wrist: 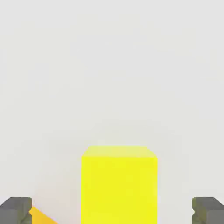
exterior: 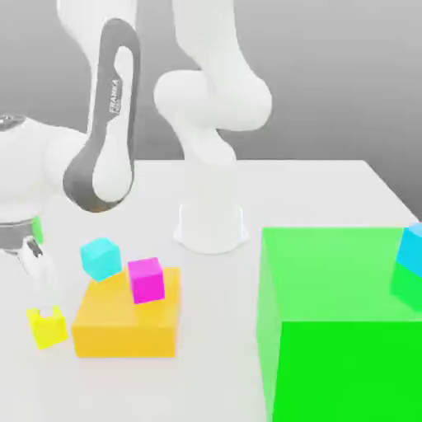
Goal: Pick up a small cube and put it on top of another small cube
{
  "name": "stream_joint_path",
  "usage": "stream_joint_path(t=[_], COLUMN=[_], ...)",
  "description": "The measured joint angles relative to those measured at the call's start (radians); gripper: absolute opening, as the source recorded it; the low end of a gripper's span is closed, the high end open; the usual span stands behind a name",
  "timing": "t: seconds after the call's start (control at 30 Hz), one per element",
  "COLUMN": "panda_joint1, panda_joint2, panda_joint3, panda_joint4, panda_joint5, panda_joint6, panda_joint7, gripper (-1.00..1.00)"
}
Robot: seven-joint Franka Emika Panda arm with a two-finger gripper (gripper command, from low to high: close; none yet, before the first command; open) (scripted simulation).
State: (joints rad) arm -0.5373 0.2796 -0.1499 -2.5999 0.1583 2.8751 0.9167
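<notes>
Spread wide, gripper [wrist: 112, 210] fingers [wrist: 15, 210] straddle the small cube [wrist: 119, 186], apparently without touching; plain bright yellow, it sits on the table [exterior: 330, 194] left of the orange block [exterior: 124, 325].

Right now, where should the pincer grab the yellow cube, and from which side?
Grip the yellow cube across its two flat opposite side faces, coming straight down from above. The hand view shows it centred between the open pincer fingers, standing apart from the orange block.
</notes>
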Motion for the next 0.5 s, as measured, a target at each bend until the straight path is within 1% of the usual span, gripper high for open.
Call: stream_joint_path(t=[0.03, 0.07, 0.3, 0.5], panda_joint1=[-0.016, -0.029, -0.035, 0.003], panda_joint2=[0.036, 0.069, 0.076, -0.116], panda_joint3=[0.019, 0.035, 0.041, -0.016], panda_joint4=[0.007, 0.013, 0.014, -0.026], panda_joint5=[0.016, 0.027, 0.028, -0.081], panda_joint6=[0.029, 0.055, 0.061, -0.088], panda_joint7=[-0.012, -0.022, -0.021, 0.066], gripper=[0.0, -1.0, -1.0, -1.0])
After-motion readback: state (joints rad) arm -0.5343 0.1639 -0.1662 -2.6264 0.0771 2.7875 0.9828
